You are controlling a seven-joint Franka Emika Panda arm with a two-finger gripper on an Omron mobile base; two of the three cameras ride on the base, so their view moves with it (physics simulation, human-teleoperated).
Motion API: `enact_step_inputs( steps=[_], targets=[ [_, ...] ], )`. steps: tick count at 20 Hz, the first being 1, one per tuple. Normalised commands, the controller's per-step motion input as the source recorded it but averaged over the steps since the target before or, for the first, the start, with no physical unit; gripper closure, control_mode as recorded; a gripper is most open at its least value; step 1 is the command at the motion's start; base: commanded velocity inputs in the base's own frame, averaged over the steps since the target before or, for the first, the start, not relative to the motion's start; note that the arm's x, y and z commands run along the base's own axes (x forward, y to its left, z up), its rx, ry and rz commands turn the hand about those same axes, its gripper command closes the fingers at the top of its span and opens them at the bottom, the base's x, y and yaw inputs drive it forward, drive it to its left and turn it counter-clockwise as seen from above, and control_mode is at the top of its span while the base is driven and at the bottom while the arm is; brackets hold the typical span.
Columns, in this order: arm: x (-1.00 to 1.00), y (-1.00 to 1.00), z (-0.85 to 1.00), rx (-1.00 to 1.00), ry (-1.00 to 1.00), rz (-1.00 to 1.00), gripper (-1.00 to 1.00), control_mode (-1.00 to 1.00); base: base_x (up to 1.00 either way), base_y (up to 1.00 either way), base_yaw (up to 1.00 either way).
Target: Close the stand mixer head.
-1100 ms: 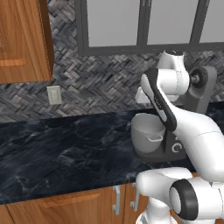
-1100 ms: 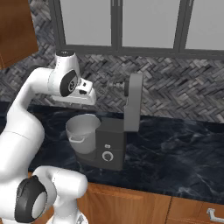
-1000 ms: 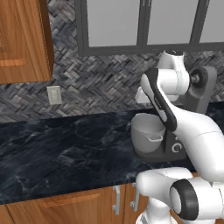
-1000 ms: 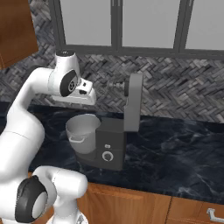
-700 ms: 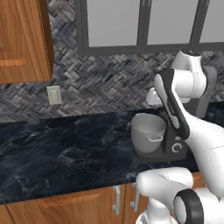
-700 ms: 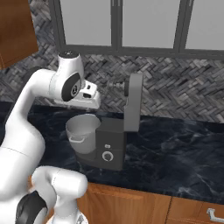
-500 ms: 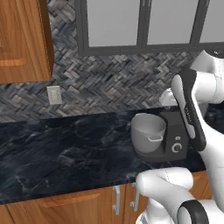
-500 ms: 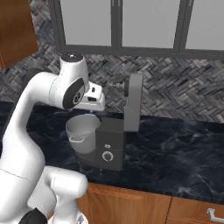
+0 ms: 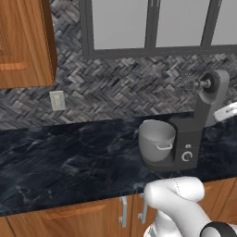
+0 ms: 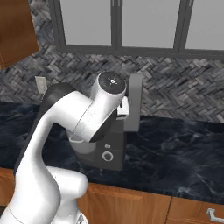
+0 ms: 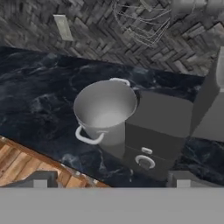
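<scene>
tool (image 11: 111,178) up high, tips spread wide with nothing between them, looking down over the dark tabletop edge (image 11: 26,162). right below sits the grey bowl (image 11: 106,109) on the mixer base, dial (image 11: 145,162) facing us. the stand mixer head (image 9: 210,88) is tilted up and back on its column (image 9: 196,127), whisk (image 11: 140,24) well above the bowl. open dark tabletop (image 9: 69,157) runs to the left, herringbone wall (image 9: 120,83) close behind.
</scene>
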Motion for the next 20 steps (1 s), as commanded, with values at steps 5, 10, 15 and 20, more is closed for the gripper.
enact_step_inputs(
  steps=[5, 10, 15, 20],
  targets=[
    [-0.03, -0.73, 0.12, 0.20, -0.01, 0.31, -1.00, -1.00, 0.00, 0.00, 0.00],
    [0.27, -0.41, 0.29, 0.01, 0.01, 0.27, -1.00, -1.00, 0.00, 0.00, 0.00],
    [0.02, -0.38, 0.04, 0.00, -0.06, 0.15, -1.00, -1.00, 0.00, 0.00, 0.00],
    [0.06, -0.31, 0.00, -0.01, -0.25, 0.06, -1.00, -1.00, 0.00, 0.00, 0.00]
  ],
)
